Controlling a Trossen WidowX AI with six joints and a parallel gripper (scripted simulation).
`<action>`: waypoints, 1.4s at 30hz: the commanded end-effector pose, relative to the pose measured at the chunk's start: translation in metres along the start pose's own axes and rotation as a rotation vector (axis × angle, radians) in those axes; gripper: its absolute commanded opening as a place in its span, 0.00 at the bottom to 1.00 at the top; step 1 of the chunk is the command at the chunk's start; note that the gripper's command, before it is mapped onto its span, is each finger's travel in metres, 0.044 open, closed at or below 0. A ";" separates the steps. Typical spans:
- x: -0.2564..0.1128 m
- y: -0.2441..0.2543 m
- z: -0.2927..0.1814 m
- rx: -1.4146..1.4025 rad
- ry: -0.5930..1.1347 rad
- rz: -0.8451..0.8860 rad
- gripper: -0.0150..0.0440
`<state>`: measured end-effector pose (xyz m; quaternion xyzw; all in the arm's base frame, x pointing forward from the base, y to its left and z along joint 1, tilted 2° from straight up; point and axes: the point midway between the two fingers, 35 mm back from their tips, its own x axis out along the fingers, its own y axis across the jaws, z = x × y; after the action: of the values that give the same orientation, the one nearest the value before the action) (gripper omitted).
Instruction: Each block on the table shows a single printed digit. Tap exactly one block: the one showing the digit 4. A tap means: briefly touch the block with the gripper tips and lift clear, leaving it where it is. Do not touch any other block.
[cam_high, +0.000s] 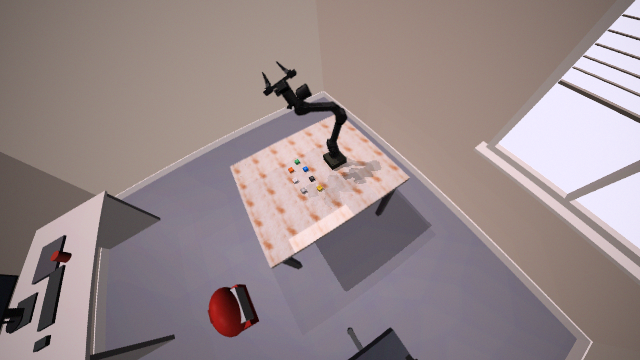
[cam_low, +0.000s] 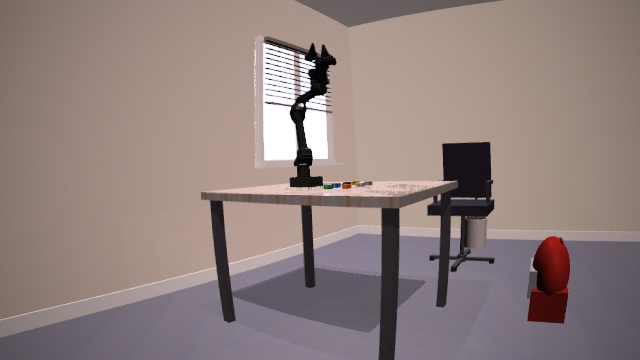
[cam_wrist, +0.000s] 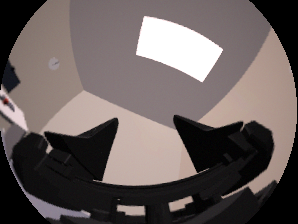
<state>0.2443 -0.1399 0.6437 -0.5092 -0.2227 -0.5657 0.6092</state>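
Small blocks lie in a loose group on the table: green, orange, blue, white, black, grey and yellow. Their digits are too small to read, so I cannot tell which shows the 4. My gripper is open with nothing between its fingers. It is raised high above the table, pointing up and away from the blocks. The wrist view shows no blocks.
The arm's base stands on the table near the blocks. Away from the table are a red object on the floor, a dark office chair and a white desk. Walls and a window surround the scene.
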 end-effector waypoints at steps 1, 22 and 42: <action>0.000 0.005 -0.001 -0.001 0.001 0.019 0.93; -0.255 0.292 -0.143 0.007 0.610 1.503 0.93; -0.454 0.214 -0.186 -0.114 1.521 2.095 0.93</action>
<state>0.2685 -0.1278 0.1097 -0.0270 0.6991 0.0237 0.7141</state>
